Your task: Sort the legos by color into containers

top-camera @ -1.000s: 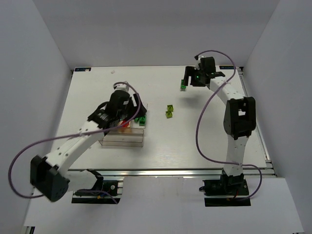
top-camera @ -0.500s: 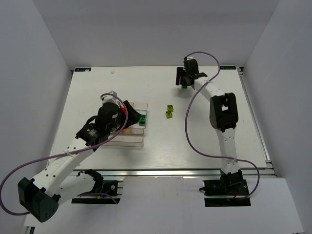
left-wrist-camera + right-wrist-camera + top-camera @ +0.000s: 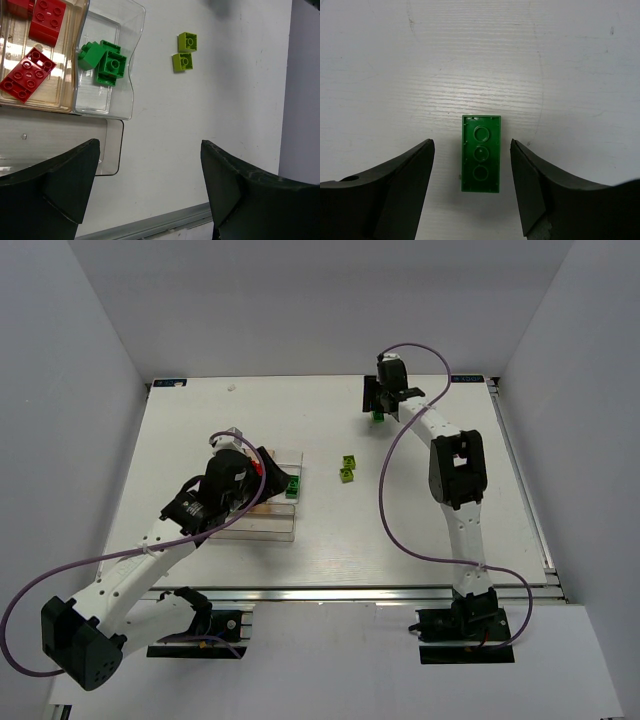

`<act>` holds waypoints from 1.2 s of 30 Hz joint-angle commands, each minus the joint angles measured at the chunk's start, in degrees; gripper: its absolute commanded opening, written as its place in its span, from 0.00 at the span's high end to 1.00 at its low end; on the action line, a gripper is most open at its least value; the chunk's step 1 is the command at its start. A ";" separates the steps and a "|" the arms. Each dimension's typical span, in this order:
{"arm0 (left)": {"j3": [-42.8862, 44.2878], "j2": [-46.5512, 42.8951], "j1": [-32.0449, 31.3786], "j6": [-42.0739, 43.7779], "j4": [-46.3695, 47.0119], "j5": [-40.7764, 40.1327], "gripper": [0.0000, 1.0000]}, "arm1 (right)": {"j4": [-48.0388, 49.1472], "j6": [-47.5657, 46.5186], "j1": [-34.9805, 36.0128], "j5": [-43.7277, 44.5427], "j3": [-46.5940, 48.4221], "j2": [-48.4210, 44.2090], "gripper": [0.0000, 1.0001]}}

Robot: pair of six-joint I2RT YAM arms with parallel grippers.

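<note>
A dark green brick lies underside up on the far part of the table. My right gripper is open and straddles it, with a finger on each side and a gap to both. My left gripper is open and empty above the tray. The tan-tinted bin holds red bricks. The clear bin beside it holds green bricks. Two lime-yellow bricks lie together on the table. No cyan brick is in view.
A smoky grey bin adjoins the tray's near side. The table's metal front edge runs below the left fingers. A grey side wall stands at the table's right.
My right gripper has swung left and come down over the dark green brick. My left arm has barely moved, its gripper still above the tray.
</note>
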 commanded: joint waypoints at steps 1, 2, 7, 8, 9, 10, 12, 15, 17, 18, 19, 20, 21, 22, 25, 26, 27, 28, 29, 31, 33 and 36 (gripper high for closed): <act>0.84 -0.63 0.10 -0.31 0.04 -0.45 0.09 | 2.74 -1.30 -0.07 0.22 2.39 1.88 0.32; 0.93 -0.89 0.10 -0.40 -0.13 -0.63 0.09 | 3.10 -1.73 -0.07 0.22 2.48 2.40 0.34; 1.11 -1.33 0.10 -0.84 -0.75 -1.07 0.09 | 3.45 -2.00 -0.33 0.75 3.27 3.55 0.37; 1.11 -1.51 0.10 -1.10 -0.66 -0.98 0.09 | 3.45 -2.00 -0.51 0.75 3.27 3.64 0.38; 1.02 -1.34 0.10 -1.10 -0.57 -0.89 0.09 | 3.62 -2.00 -0.51 0.40 3.27 3.64 0.42; 1.11 -1.16 0.10 -1.19 -0.49 -0.81 0.09 | 3.71 -1.91 -0.51 0.14 3.18 3.64 0.45; 1.37 -1.16 0.10 -1.19 -0.14 -0.54 0.09 | 3.45 -1.56 -0.51 -0.74 3.27 3.46 0.61; 1.98 -0.37 0.10 -1.10 0.39 0.24 0.09 | 3.97 -1.39 -0.68 -2.23 2.04 1.80 0.78; 2.16 0.16 0.10 -0.84 1.27 0.95 0.09 | 5.03 -2.00 -0.68 -4.42 -0.76 -1.26 0.85; 2.07 0.33 0.10 -0.75 2.58 2.26 0.09 | 5.55 -2.26 -0.68 -5.74 -2.08 -2.67 0.87; 1.81 0.60 0.10 -0.75 3.72 3.05 0.09 | 6.52 -2.61 -1.03 -7.49 -5.05 -6.00 0.89; 1.55 0.95 0.10 -0.92 5.13 4.02 0.09 | 6.79 -2.79 -1.12 -13.17 -6.82 -7.86 0.93; 1.11 1.21 0.10 -1.01 7.92 5.16 0.09 | 7.23 -3.14 -1.91 -16.53 -8.58 -9.96 0.96; 0.24 1.48 0.10 -1.71 9.52 7.00 0.08 | 7.40 -3.40 -2.26 -20.83 -10.51 -11.99 0.97; -1.79 2.27 0.10 -2.68 17.25 11.47 0.08 | 9.42 -6.30 -5.77 -40.85 -19.91 -23.47 0.99; -1.97 2.71 0.10 -2.77 19.88 12.28 0.08 | 10.21 -6.65 -7.35 -51.70 -24.72 -25.69 1.00; -1.88 3.32 0.10 -2.77 20.86 12.99 0.07 | 10.83 -6.83 -7.80 -57.20 -26.94 -27.54 1.00; -1.62 3.85 0.10 -2.51 21.92 14.65 0.07 | 11.18 -6.66 -8.32 -62.30 -29.14 -31.04 1.00; -1.53 4.29 0.10 -2.25 23.93 15.71 0.07 | 12.23 -6.22 -9.72 -71.23 -32.64 -32.56 1.00; -1.53 4.99 0.10 -1.63 26.05 18.86 0.07 | 12.15 -6.31 -10.35 -83.02 -35.57 -36.15 1.00; -1.79 5.34 0.10 -1.63 30.35 20.63 0.07 | 10.84 -8.93 -10.18 -90.19 -39.26 -39.58 1.00; -2.41 5.61 0.10 -1.89 35.36 23.97 0.06 | 1.54 -21.04 -9.13 -96.19 -41.90 -44.41 1.00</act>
